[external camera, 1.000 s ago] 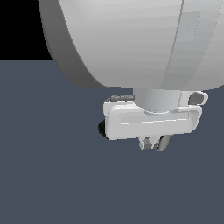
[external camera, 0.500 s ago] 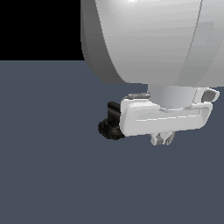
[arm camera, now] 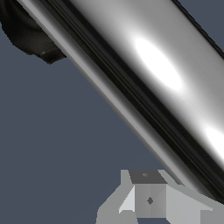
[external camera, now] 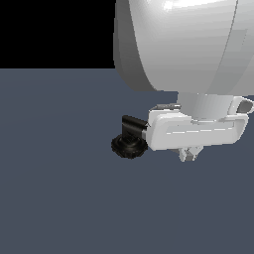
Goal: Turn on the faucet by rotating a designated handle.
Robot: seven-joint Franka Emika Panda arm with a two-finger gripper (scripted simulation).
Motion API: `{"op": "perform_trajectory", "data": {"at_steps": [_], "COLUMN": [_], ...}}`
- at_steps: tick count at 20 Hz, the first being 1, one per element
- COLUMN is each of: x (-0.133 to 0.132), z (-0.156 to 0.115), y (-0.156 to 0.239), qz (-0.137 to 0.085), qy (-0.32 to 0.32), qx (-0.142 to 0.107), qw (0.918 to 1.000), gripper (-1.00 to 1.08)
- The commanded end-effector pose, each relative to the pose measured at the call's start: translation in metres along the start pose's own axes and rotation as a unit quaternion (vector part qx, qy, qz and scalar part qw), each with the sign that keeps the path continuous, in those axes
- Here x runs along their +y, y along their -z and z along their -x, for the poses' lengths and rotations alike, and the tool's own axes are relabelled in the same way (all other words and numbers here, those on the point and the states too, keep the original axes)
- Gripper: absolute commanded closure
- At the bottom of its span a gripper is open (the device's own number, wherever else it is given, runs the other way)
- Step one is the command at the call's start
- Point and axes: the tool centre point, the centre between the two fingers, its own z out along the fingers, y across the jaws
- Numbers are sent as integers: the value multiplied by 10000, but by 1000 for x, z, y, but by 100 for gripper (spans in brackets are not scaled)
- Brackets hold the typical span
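- The faucet (external camera: 130, 139) is sitting on the bench (external camera: 59, 188), mostly hidden behind the arm.
- The handle (arm camera: 144, 74) is filling the wrist view: stiff, polished, probably slippery; pushing near its free end seems best.
- The tool (external camera: 190, 154) is hovering close; its opening cannot be told.

Faucet (external camera: 130, 139): black ridged round base sits flat on the dark grey table, black elbow block upright on top of it. Handle (arm camera: 144, 83): shiny silver cylindrical bar, fills the wrist view as a diagonal band, joined to the black elbow at one end. In the exterior view the handle is hidden; only base and elbow show.
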Motion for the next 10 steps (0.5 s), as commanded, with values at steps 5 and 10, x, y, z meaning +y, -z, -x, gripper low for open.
{"op": "perform_trajectory", "data": {"at_steps": [5,10], "x": [13,25], "z": [-22,-35], "y": [-1,-2], "qz": [15,14], "qy": [65,59], "qx": [12,6], "qw": [10000,10000], "gripper": [108,108]}}
